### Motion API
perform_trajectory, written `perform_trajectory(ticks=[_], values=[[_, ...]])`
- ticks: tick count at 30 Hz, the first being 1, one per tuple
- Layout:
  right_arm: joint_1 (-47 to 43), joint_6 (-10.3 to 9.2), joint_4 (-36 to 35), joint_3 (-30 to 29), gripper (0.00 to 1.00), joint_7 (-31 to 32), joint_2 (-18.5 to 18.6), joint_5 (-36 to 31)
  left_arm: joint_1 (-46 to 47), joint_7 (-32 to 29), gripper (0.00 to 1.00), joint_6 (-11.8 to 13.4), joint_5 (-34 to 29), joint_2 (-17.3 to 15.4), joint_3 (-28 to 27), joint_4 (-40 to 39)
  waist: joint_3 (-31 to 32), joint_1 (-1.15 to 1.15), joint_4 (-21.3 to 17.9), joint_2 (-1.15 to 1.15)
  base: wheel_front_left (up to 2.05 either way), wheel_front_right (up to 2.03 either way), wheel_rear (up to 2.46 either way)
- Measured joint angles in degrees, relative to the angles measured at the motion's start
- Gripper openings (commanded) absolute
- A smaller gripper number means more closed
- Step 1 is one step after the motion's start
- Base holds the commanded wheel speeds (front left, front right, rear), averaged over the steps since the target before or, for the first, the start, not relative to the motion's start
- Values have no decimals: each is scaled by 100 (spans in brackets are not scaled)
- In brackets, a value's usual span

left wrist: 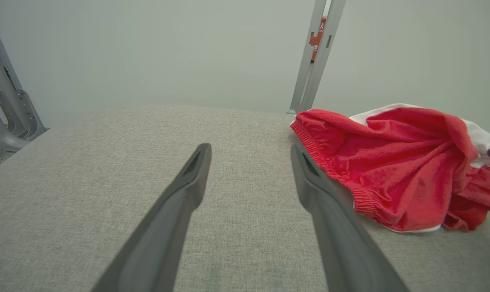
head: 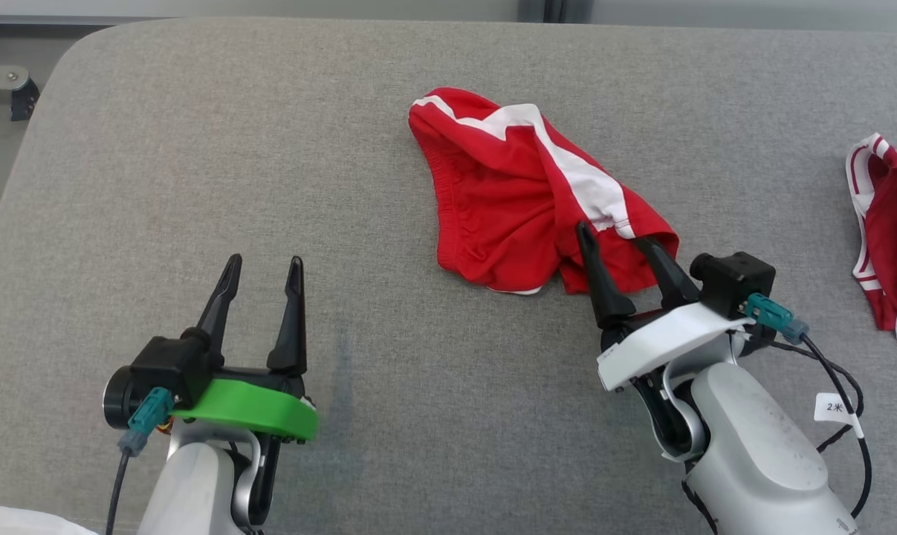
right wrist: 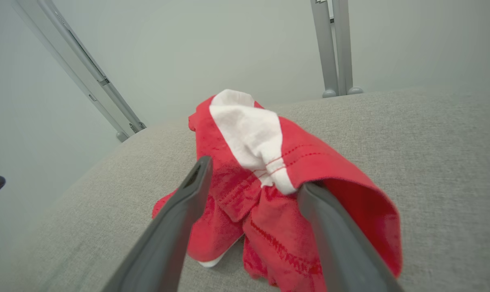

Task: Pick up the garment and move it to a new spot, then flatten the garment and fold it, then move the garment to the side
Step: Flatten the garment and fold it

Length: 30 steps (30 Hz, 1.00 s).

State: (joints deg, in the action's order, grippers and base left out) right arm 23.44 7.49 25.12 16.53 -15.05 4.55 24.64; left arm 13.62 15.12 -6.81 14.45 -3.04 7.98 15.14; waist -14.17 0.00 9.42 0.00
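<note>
Well, my left gripper (head: pixel 264 258) waits at seven o'clock on the grey table (head: pixel 158 148), fingers spread and holding nothing; I'd say it is parked clear until flattening needs both arms. The red shorts (head: pixel 507 200) lie crumpled near one o'clock of centre, white stripe up. My right gripper (head: pixel 611 234) sits at their five o'clock edge, fingers apart and straddling the hem, not yet pinching, likely lined up for the pick. A cable tag (head: pixel 834 407) beside that arm reads "2米". Another red garment (head: pixel 890 230) lies at three o'clock
</note>
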Motion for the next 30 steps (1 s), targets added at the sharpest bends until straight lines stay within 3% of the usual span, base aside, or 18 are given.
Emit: perform_trajectory(ticks=[10, 11, 12, 13, 20, 25, 30], values=[[265, 0, -227, 189, 100, 0, 76, 164, 18, 0, 100, -24, 309, 12, 30, 9, 54, 0, -13, 0, 0, 0, 0], [265, 0, -267, 213, 87, 0, 76, 204, 18, 0, 100, -24, 310, 12, 34, 9, 63, 0, -32, 0, 0, 0, 0], [265, 0, -294, 229, 49, 0, 76, 229, 18, 0, 100, -24, 312, 13, 35, 10, 70, 0, -48, 0, 0, 0, 0], [265, 0, -313, 256, 3, 0, 76, 256, 17, 0, 100, -23, 314, 14, 33, 10, 80, 0, -70, 0, 0, 0, 0], [225, 0, -385, 450, 0, 0, 230, 238, 15, 0, 100, -18, 314, 16, 15, 18, 141, 0, -241, 0, 0, 0, 0], [30, -1, -521, 568, 0, 8, 676, 121, 2, 0, 100, -15, 314, 18, 3, 23, 189, 0, -399, 0, 0, 0, 0], [-346, 2, -859, 1001, 0, 396, 1099, 233, -5, 0, 100, -15, 307, 19, 33, 49, 237, 0, -581, 0, 0, 0, 0]])
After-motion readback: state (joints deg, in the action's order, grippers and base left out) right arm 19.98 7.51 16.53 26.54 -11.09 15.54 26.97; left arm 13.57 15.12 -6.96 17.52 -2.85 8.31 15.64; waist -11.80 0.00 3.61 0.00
